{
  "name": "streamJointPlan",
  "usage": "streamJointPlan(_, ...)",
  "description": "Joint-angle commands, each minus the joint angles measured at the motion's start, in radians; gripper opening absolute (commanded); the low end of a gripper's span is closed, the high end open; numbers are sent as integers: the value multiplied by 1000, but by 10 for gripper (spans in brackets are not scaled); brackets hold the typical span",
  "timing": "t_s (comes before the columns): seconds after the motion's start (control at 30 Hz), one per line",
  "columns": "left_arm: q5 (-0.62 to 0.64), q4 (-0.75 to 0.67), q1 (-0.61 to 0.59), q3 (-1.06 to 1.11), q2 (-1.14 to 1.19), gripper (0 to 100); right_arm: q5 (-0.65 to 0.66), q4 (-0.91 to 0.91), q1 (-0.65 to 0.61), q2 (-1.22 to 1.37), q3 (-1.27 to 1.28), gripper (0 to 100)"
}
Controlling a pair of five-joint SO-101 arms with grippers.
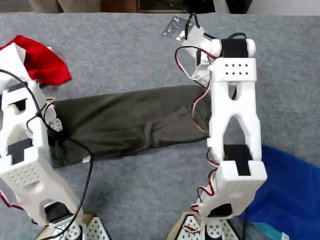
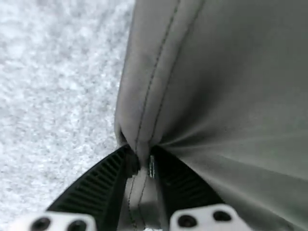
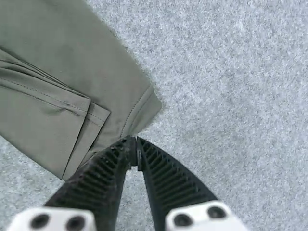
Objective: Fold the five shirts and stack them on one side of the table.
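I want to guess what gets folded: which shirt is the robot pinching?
The dark green shirt in the middle: the left gripper is shut on its hem. The red shirt and the blue shirt lie off to the sides.

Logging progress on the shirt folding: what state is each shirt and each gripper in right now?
olive shirt: folded into a long band, lying flat.
red shirt: crumpled, unfolded.
blue shirt: loose heap, unfolded.
left gripper: shut on the olive shirt's end.
right gripper: shut, tips at the shirt's other end.
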Motion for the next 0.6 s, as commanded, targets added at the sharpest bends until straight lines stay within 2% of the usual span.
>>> streamJointPlan(0.0, 3, 17, -31, -83, -2, 19, 12, -17, 38, -70, -61, 6)
streamJointPlan(0.3, 5, 287, -97, -477, -2, 19, 14, -18, 226, -114, -133, 6)
streamJointPlan(0.43, 9, 384, -32, -611, -1, 19, 32, -18, 337, -124, -176, 6)
streamJointPlan(0.57, 20, 396, 83, -637, -2, 19, 32, -18, 420, -120, -220, 6)
